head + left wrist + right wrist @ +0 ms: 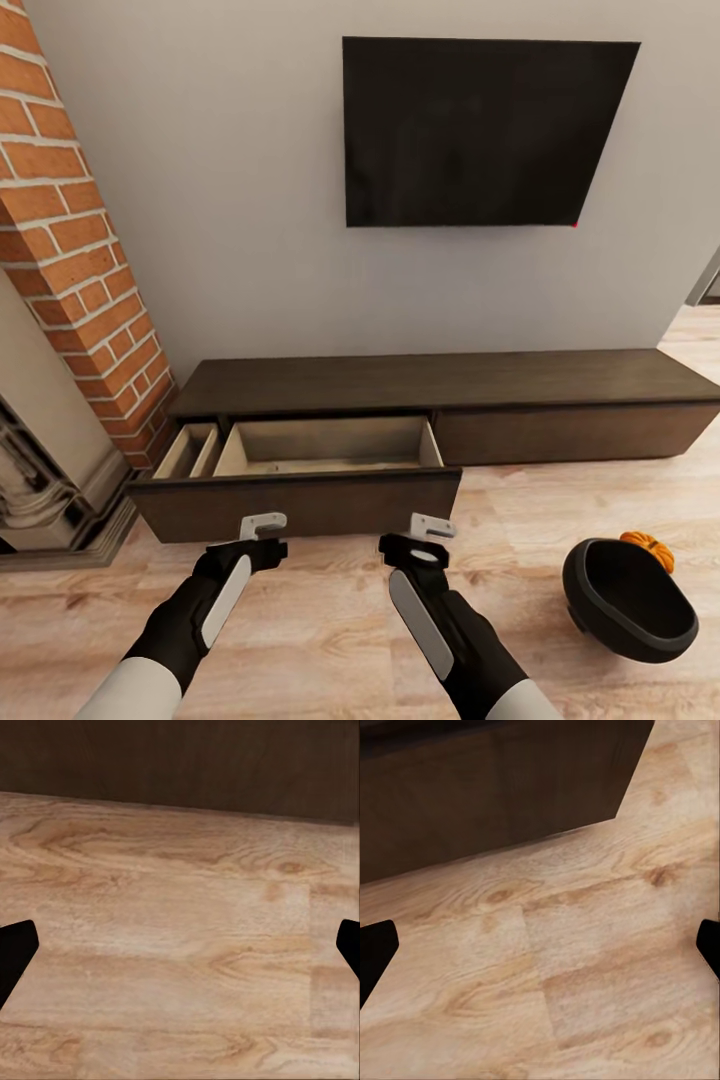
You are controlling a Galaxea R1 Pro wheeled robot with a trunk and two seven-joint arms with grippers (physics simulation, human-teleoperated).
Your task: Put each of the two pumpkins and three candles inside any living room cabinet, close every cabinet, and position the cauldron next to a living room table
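Long, low dark-brown wooden cabinet — stands against the grey wall under a wall-mounted black screen. Its left drawer is pulled fully out, with a pale wood interior in two compartments; what shows of it holds nothing.

Round black cauldron — on the light wood-plank floor, tipped with its wide mouth up and toward the camera, well apart from the cabinet, at the robot's right.

Small orange ribbed pumpkin — on the floor just behind the cauldron's rim, partly hidden by it.

Left gripper — hangs just in front of the drawer front, holding nothing. In the left wrist view its dark fingertips sit at opposite edges over bare floor, so the jaws stand wide.

Right gripper — beside the left one, near the drawer front, likewise empty. Its fingertips are spread wide over the planks.

Step in hand, as judged: the drawer is ready to receive, and loading is not yet visible.

Next move, as judged: turn toward the right, reach the pumpkin behind the cauldron, carry it into the open drawer.

Brands, labels, writing: none legible.

Red brick column — at the left, beside the cabinet.
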